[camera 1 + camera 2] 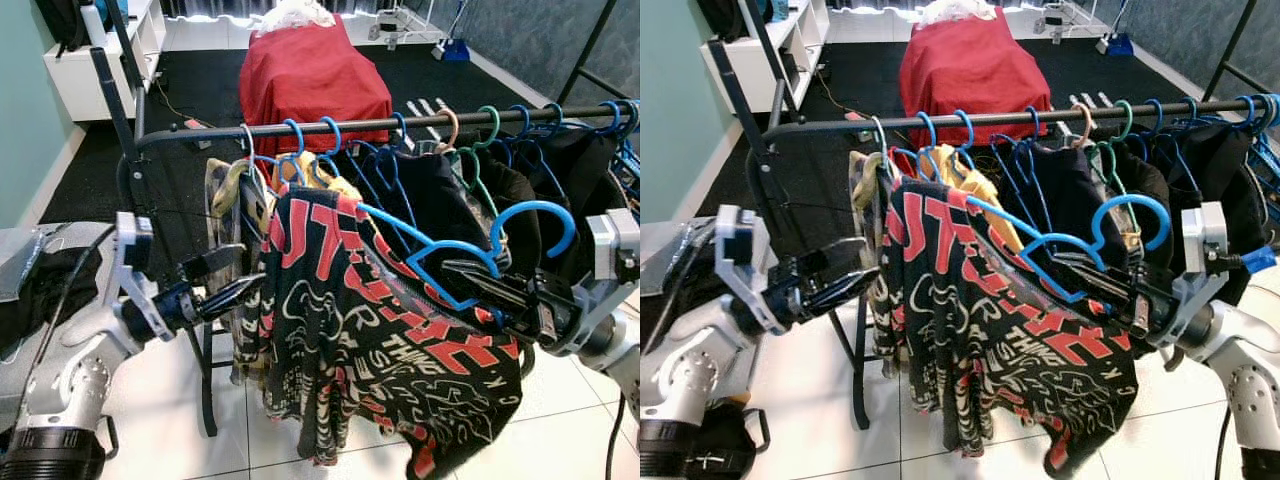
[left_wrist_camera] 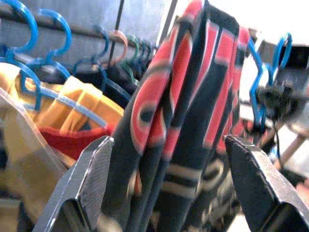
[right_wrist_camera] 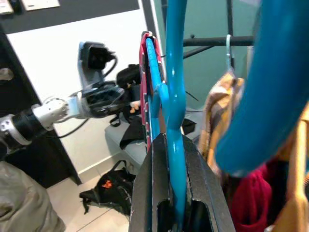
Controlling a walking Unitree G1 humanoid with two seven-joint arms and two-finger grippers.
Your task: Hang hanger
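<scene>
A blue hanger [image 1: 432, 250] carries a black shirt with red and white print [image 1: 380, 340]. My right gripper [image 1: 458, 270] is shut on the hanger's neck, as the right wrist view shows [image 3: 174, 145]. The hanger's hook [image 1: 540, 215] is free, below and in front of the black rail [image 1: 400, 122]. The rail carries several other hangers with dark clothes. At the shirt's left edge my left gripper [image 1: 240, 272] is open. In the left wrist view its fingers [image 2: 91, 169] stand on either side of the shirt [image 2: 193, 121].
Beyond the rack stands a piece of furniture under a red cover [image 1: 310, 75] on dark carpet. A white shelf [image 1: 100, 60] is at the back left. A dark bag [image 1: 30, 290] lies at my left. The rack's leg [image 1: 207, 390] stands on white tiles.
</scene>
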